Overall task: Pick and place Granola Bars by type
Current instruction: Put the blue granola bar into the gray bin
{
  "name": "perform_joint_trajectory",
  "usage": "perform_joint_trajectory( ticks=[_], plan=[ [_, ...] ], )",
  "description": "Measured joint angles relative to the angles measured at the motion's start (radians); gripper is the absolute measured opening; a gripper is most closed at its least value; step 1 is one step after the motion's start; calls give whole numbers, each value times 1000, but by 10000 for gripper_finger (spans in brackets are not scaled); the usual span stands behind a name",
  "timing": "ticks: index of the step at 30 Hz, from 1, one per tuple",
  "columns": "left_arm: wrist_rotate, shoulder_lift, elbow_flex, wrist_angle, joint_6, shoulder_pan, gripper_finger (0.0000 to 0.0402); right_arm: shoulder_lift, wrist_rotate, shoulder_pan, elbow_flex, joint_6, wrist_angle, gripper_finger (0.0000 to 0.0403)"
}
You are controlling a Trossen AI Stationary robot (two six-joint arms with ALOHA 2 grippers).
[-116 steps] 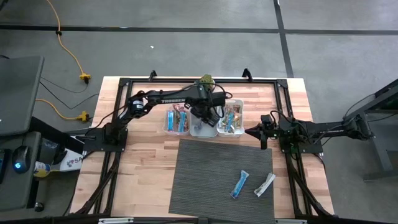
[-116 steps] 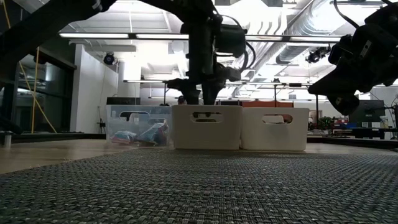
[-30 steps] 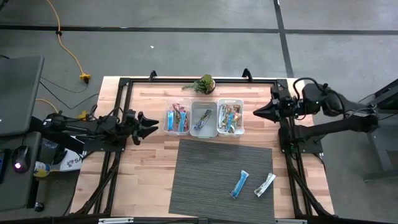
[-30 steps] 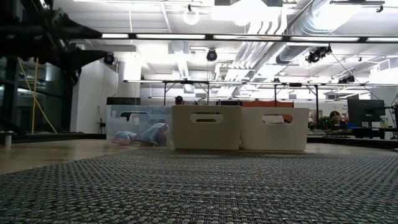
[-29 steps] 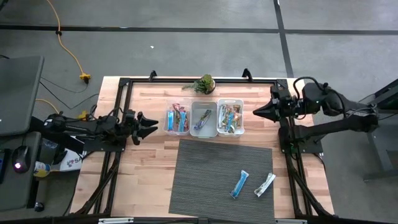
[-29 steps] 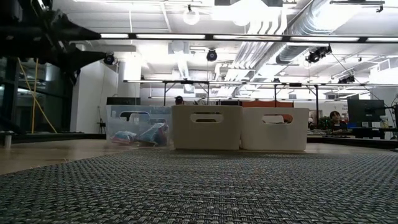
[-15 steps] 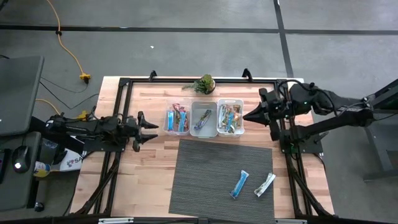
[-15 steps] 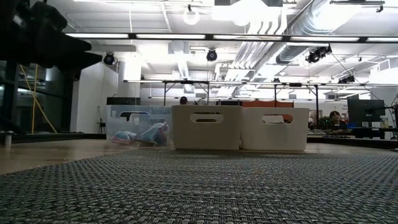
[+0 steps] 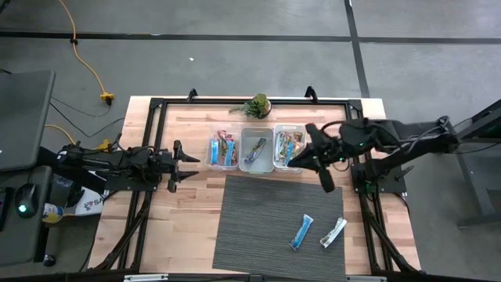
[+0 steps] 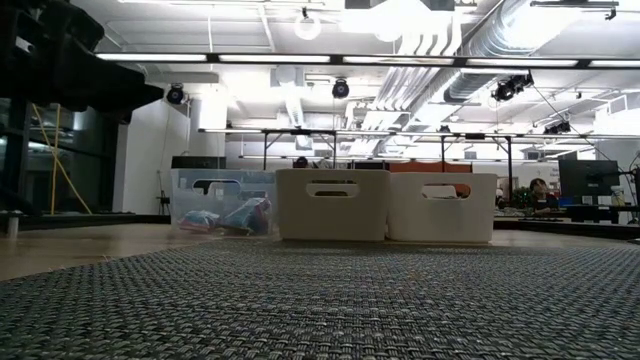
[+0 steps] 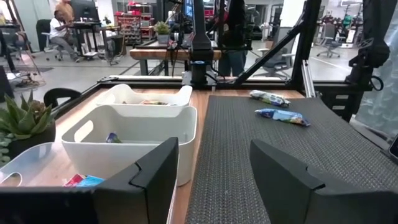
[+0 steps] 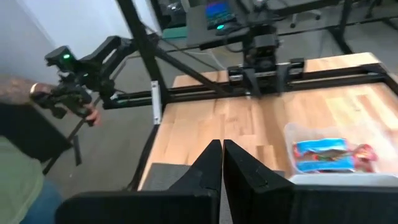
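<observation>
- Beside the bin row, at its right-hand end, we find the right gripper (image 9: 301,158) raised above the table with its fingers (image 12: 209,163) pressed together on nothing.
- Well short of that gripper, on the grey mat (image 9: 258,219), lie the two Granola Bars not yet sorted: a blue bar (image 9: 302,232) and, just beside it, a white-silver bar (image 9: 333,233).
- Three bins (image 9: 257,149) already hold bars — blue and pink-red wrappers show in the clear one (image 12: 329,154).
- We note the left gripper (image 9: 190,158) parked off the bins' far side, fingers (image 11: 155,171) spread and empty.
- Step in hand, in our judgement: the reach toward the next pick.
- Next move calls for the right gripper to part its fingers, travel over the mat and descend on one bar — squarely across its narrow width, since flat wrappers slip.
</observation>
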Motion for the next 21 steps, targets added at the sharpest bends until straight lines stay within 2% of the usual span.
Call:
perform_joint_trajectory(
  ticks=[8, 17, 21],
  plan=[
    [0, 0, 0, 0, 7, 0, 198, 69, -47, 4, 0, 129, 34, 0],
    [-1, 0, -1, 0, -18, 0, 198, 71, -50, 3, 0, 45, 26, 0],
    [-69, 0, -1, 12, -14, 0, 198, 67, -72, 3, 0, 63, 15, 0]
  ],
)
